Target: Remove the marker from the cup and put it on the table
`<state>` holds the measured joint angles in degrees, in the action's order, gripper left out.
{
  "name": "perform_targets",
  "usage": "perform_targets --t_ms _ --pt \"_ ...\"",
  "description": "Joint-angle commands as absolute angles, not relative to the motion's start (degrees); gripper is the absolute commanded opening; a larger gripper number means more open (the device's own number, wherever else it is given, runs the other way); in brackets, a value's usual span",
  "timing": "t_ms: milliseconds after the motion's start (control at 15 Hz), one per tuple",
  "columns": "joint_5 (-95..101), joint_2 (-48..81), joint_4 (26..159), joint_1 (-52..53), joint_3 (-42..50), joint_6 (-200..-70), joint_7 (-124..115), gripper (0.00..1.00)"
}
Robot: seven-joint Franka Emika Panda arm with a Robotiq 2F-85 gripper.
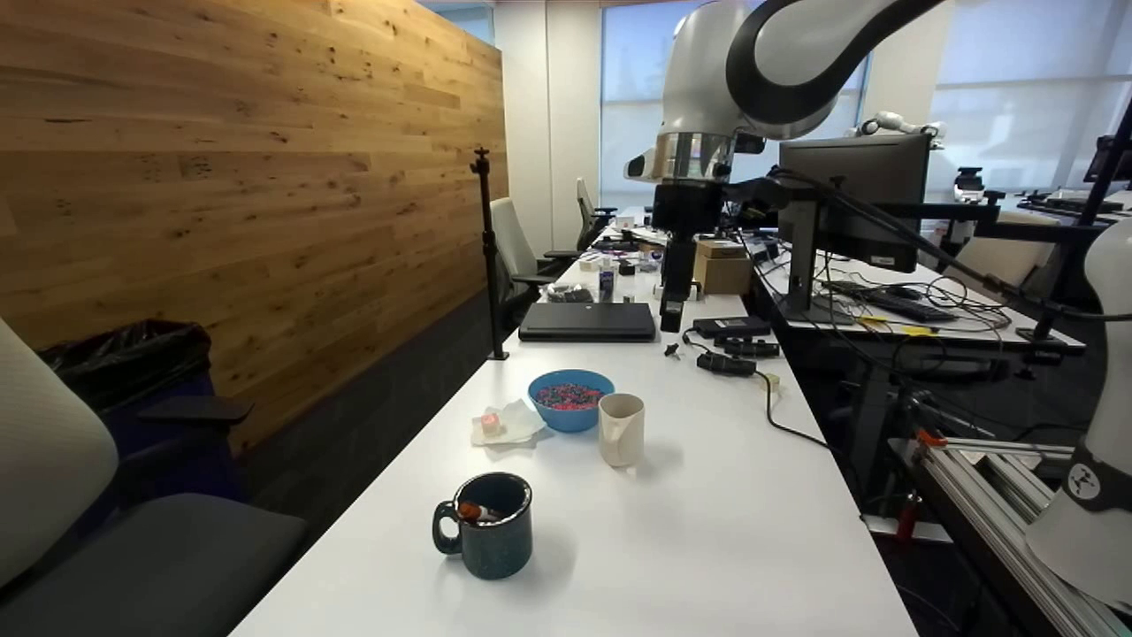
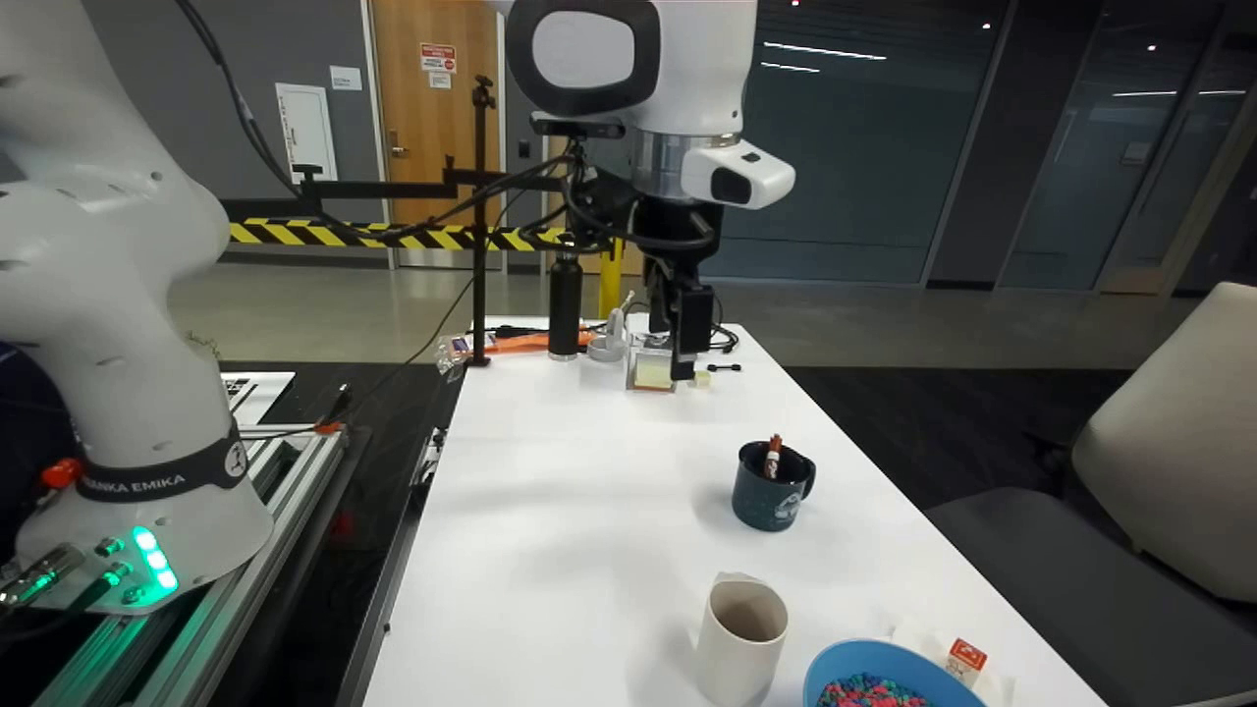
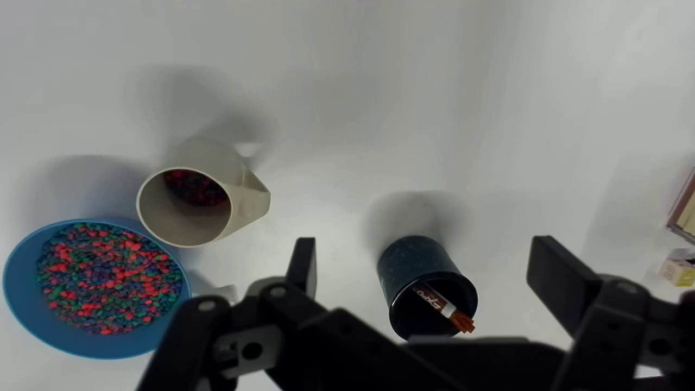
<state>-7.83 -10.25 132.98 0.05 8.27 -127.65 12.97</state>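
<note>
The dark teal mug (image 1: pixel 497 550) stands upright on the white table (image 1: pixel 707 548), and it also shows in an exterior view (image 2: pixel 766 503) and in the wrist view (image 3: pixel 414 260). The reddish-brown marker (image 3: pixel 442 307) leans inside the mug, its orange-brown cap end at the rim; it shows in both exterior views (image 1: pixel 478 512) (image 2: pixel 773 460). My gripper (image 3: pixel 429 266) is open and empty, high above the table. In the wrist view the mug lies between its spread fingers but well below them. In both exterior views the gripper (image 1: pixel 674 314) (image 2: pixel 687 344) hangs pointing down, apart from the mug.
A cream cup (image 1: pixel 622 433) with coloured bits inside stands beside a blue bowl (image 3: pixel 21 282) of coloured pellets. A small block (image 1: pixel 491 425) lies on a napkin. A black laptop (image 1: pixel 587 323) and cabled adapters (image 1: pixel 730 327) lie further along. A clear box (image 2: pixel 651 373) and black bottle (image 2: pixel 565 304) stand at the opposite end.
</note>
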Motion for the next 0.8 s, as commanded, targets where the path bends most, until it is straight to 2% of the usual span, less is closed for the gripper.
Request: perform_targets --t_ms 0,733 --pt "-8.82 -5.82 128.17 -0.12 6.27 -127.02 12.34 1.0" --pt "-9.22 -2.22 126.45 -0.36 3.08 -127.26 13.03 1.0"
